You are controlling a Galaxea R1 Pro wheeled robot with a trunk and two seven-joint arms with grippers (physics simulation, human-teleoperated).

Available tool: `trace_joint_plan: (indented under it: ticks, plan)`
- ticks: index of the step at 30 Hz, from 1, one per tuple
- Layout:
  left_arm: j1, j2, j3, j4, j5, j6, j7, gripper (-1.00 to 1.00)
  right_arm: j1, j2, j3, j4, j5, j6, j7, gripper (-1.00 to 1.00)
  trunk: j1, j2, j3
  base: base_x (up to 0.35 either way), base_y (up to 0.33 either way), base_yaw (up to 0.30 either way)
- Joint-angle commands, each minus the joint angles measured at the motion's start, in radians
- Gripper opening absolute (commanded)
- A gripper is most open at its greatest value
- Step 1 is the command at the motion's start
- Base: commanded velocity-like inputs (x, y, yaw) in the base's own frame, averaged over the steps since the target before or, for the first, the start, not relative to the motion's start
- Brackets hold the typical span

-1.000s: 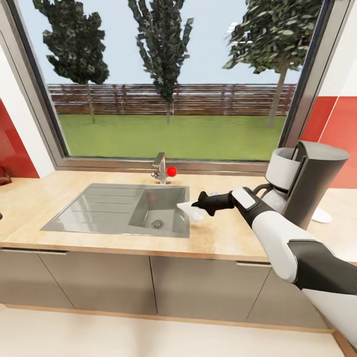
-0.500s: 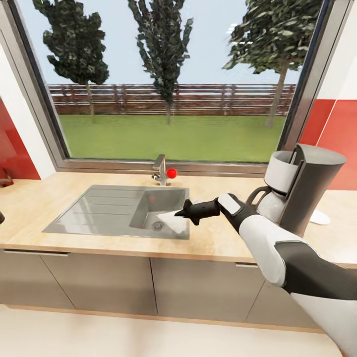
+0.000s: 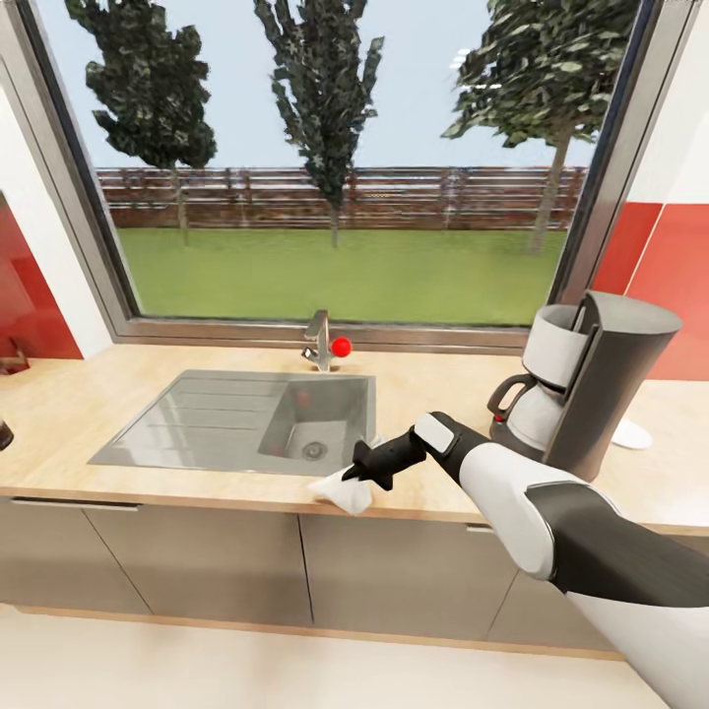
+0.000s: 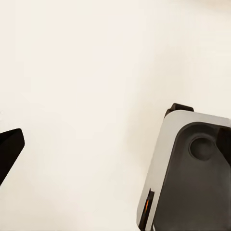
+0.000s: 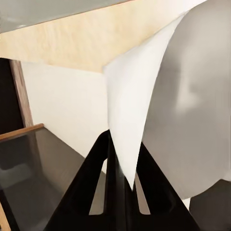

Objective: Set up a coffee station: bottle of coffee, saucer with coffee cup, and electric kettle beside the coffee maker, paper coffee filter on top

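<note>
Right pincer [image 3: 356,471] is clenched on a white paper filter [image 3: 342,490]; the right wrist view shows its two black fingers [image 5: 98,192] pressed together on the filter's [image 5: 159,110] edge, the rest of the sheet fanning out beyond them. From the head view the pincer hangs at the front edge of the tabletop [image 3: 433,483], with the filter drooping just past that edge, over the cupboard fronts.

To the pincer's left and a little behind it lies the sink [image 3: 246,418], sunk in the tabletop, and behind the sink stands the tap [image 3: 317,340] with its red knob. Off to the pincer's right, well apart from it, stands the coffee maker [image 3: 591,379], upright on the tabletop, its open top higher than the pincer. A white disc [image 3: 630,433], perhaps the saucer, peeks out beyond the maker's far side; I cannot tell for certain.

Left pincer [image 4: 9,151]: two dark fingertips show far apart in the left wrist view over pale floor, so it is released.

Judging by this, the filter step is in hand. Next the arm must lift the filter above the maker's top, carry it rightward over the opening, then let go with the sheet resting flat rather than catching the rim.
</note>
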Motion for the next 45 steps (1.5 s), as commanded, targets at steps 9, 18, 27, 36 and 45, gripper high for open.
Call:
trace_joint_plan:
  ticks: [9, 18, 27, 36, 45]
  plan:
    - [0.002, -0.001, 0.007, -0.001, 0.0, -0.019, -0.001, 1.0, -0.001, 0.0, 0.004, 0.001, 0.004, 0.002, 0.007, -1.0, -0.015, 0.027, 0.011, -0.008, 0.0, 0.0]
    - [0.001, -0.001, 0.006, 0.002, 0.001, -0.02, -0.001, 1.0, -0.001, 0.0, 0.004, 0.0, 0.005, 0.002, 0.006, -1.0, -0.015, 0.027, 0.011, -0.273, 0.0, 0.0]
    - [0.0, -0.001, 0.007, 0.002, 0.0, -0.024, -0.001, 1.0, -0.001, 0.0, 0.004, -0.001, 0.005, 0.002, 0.006, -1.0, -0.015, 0.027, 0.011, -0.186, 0.0, 0.0]
    - [0.001, -0.001, 0.007, 0.002, 0.0, -0.027, -0.001, 1.0, 0.051, 0.0, 0.004, 0.054, 0.078, 0.002, -0.002, -1.0, -0.015, 0.027, 0.011, -0.008, 0.0, 0.0]
    - [0.0, -0.002, 0.006, 0.001, -0.001, -0.028, -0.001, 1.0, 0.247, 0.0, 0.004, 0.071, 0.295, 0.002, -0.004, -1.0, -0.015, 0.027, 0.011, 0.0, 0.0, 0.0]
